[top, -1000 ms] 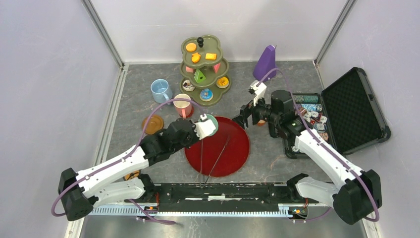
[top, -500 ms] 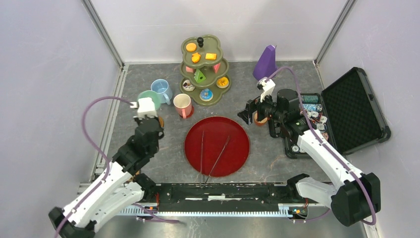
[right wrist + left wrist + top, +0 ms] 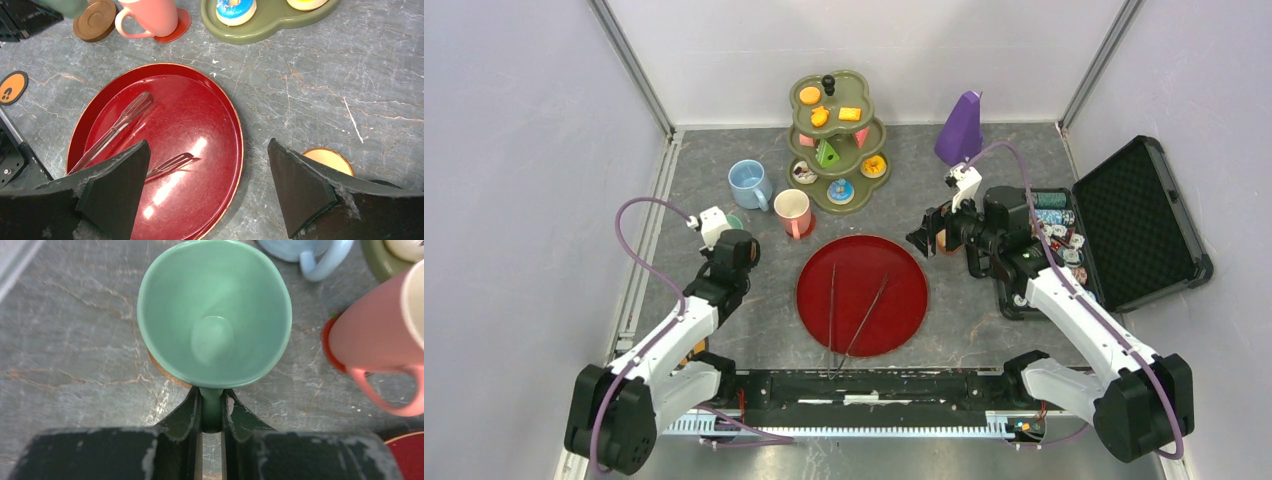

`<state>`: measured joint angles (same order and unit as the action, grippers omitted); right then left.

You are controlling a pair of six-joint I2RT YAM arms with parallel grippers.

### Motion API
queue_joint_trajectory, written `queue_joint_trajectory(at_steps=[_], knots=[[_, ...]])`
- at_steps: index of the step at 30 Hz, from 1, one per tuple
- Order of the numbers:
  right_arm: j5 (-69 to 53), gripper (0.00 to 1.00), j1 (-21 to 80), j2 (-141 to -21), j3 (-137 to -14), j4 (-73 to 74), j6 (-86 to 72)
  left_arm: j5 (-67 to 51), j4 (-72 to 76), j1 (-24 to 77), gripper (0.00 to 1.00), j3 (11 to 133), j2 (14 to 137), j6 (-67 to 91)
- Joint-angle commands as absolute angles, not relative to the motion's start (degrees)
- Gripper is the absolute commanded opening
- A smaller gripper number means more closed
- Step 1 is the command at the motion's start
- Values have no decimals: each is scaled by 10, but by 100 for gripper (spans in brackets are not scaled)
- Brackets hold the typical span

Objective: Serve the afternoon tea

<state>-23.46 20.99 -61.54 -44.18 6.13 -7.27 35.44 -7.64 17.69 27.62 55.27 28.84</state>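
Grey tabletop (image 3: pixel 984 320), three mugs counted. Blue mug (image 3: pixel 747 181) and pink mug (image 3: pixel 792 211) stand beside one tiered stand (image 3: pixel 270 27). Green mug (image 3: pixel 215 315) sits over one coaster (image 3: pixel 162 371), its handle clamped by left gripper (image 3: pixel 212 407). Right gripper (image 3: pixel 208 150) gapes, holding nothing, above one tray (image 3: pixel 210 120) bearing two tongs (image 3: pixel 120 122).

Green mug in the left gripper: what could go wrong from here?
1. The left gripper pinches only the thin handle of the green mug, so the mug may swivel.
2. The brown coaster is mostly hidden under the mug, so placement could end off-centre.
3. The pink mug stands close by, and a sideways swing might knock it.
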Motion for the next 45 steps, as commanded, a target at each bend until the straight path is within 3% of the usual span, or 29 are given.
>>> queue_joint_trajectory(at_steps=[1, 34, 45], knots=[[-240, 95, 205, -598, -439, 49, -75, 384, 69, 173, 2, 241, 570, 356], [-261, 95, 197, -625, -427, 28, -84, 457, 5, 171, 2, 302, 717, 444], [-268, 95, 193, -620, -424, 26, -86, 463, -12, 167, 27, 302, 722, 469]])
